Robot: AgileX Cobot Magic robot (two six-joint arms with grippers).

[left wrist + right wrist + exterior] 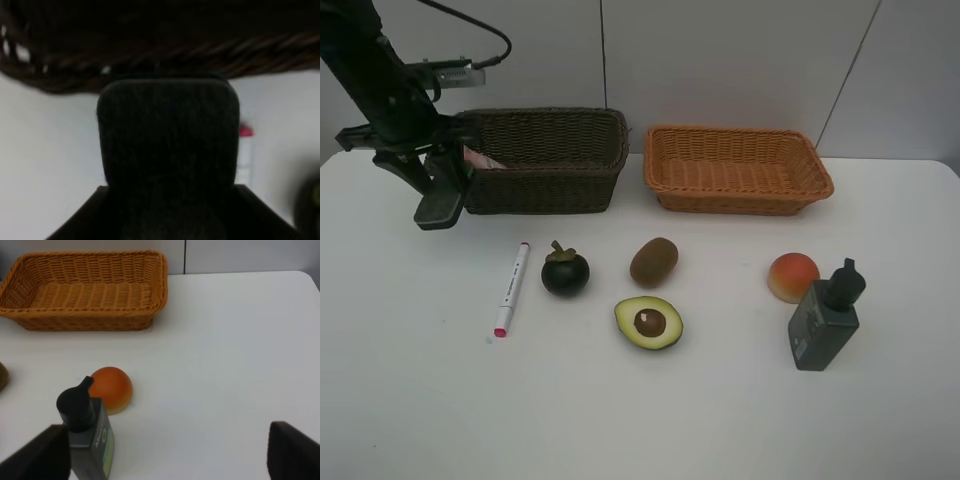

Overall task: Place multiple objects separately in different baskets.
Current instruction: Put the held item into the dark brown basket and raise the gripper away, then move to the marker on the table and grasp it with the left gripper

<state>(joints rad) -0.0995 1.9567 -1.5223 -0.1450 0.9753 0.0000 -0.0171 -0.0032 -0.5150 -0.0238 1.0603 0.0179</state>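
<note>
Black eraser (167,150) clamped in left jaws fills wrist view; right jaws apart, unseen from exterior high.

Blurred to a dark rounded block in the left wrist view: black eraser (167,150), clamped in the left gripper (435,200), fingers merging with it in shadow. Hidden behind it, all but the pink cap and a strip of the white marker (245,152). Blurred too, rim of the dark brown basket (150,55); cut by the picture's edge, mangosteen (311,200). From high up, only a sliver of the pink bottle (480,157) past arm and basket wall. Cut off in the right wrist view: right gripper (165,455) fingertips, base of the dark pump bottle (89,440), most of the kiwi (2,376). Bottle label too small to read.
</note>
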